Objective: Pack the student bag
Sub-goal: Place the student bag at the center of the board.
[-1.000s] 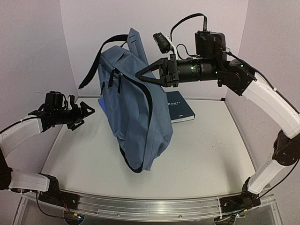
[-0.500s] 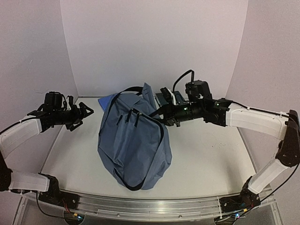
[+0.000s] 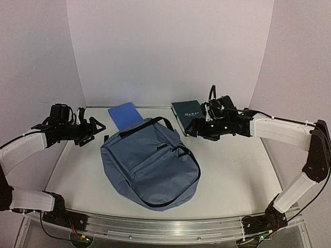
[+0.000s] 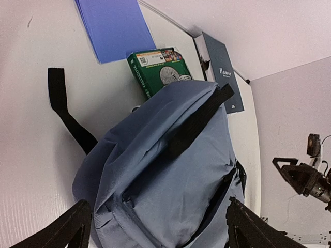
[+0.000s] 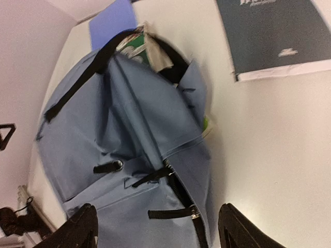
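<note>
On the table (image 3: 238, 175), the student bag (image 3: 150, 168), hoisted a second earlier, lay slumped flat in the middle, freed by the right gripper (image 3: 191, 127), now spread-fingered beside the dark book (image 3: 187, 112), while the left gripper (image 3: 99, 126) stayed spread at the bag's left.

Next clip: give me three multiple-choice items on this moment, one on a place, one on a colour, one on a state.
1. Where is the dark book? A inside the bag; B on the table beyond the student bag; C off the table.
2. What colour is the half-hidden book at the bag's top edge? A red; B green; C yellow.
3. How is the bag? A hanging; B standing upright; C lying flat.
Answers: B, it lies on the tabletop near the back wall; B, the left wrist view shows its green cover; C, it lies slumped on the table.
</note>
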Robot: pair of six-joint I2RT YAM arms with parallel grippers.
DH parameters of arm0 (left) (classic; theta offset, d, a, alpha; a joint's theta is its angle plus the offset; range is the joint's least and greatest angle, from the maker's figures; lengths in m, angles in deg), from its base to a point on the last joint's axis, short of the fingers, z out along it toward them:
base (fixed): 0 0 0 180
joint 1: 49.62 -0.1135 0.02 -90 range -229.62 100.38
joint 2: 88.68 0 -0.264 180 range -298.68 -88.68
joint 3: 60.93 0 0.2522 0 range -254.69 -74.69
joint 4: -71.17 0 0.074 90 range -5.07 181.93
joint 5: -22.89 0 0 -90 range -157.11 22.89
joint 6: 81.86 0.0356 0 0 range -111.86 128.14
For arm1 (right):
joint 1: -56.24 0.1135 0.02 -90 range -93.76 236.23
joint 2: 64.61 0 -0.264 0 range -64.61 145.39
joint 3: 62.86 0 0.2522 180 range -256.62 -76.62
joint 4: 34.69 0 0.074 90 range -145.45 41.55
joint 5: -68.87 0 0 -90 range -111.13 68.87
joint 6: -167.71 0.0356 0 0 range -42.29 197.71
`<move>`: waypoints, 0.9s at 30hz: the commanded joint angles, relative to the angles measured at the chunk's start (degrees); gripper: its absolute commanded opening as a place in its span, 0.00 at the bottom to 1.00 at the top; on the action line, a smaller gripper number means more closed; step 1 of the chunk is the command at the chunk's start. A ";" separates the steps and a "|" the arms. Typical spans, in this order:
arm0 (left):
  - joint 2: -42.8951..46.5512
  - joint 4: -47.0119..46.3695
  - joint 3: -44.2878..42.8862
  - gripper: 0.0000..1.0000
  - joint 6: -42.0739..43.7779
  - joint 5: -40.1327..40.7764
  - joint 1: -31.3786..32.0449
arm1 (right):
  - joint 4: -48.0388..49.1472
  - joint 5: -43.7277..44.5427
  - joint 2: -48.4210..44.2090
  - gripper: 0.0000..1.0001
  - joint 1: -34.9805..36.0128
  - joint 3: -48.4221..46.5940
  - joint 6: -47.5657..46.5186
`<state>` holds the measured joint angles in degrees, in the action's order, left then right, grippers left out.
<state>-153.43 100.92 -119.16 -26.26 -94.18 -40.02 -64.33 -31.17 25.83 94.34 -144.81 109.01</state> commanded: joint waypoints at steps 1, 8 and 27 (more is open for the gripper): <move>1.52 -2.08 1.87 0.87 2.44 -2.09 0.89 | -9.87 20.07 -1.66 0.80 0.30 -5.50 -5.61; 0.59 -0.91 0.28 0.84 7.10 8.25 13.72 | -11.02 12.16 -3.53 0.74 2.07 -3.94 -11.38; -29.08 -5.09 -18.88 0.71 15.12 29.30 41.76 | -2.27 10.49 7.27 0.52 12.77 -0.01 15.51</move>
<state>-179.84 97.94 -133.05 -14.12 -68.74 0.89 -72.22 -20.65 34.07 107.31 -148.27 113.84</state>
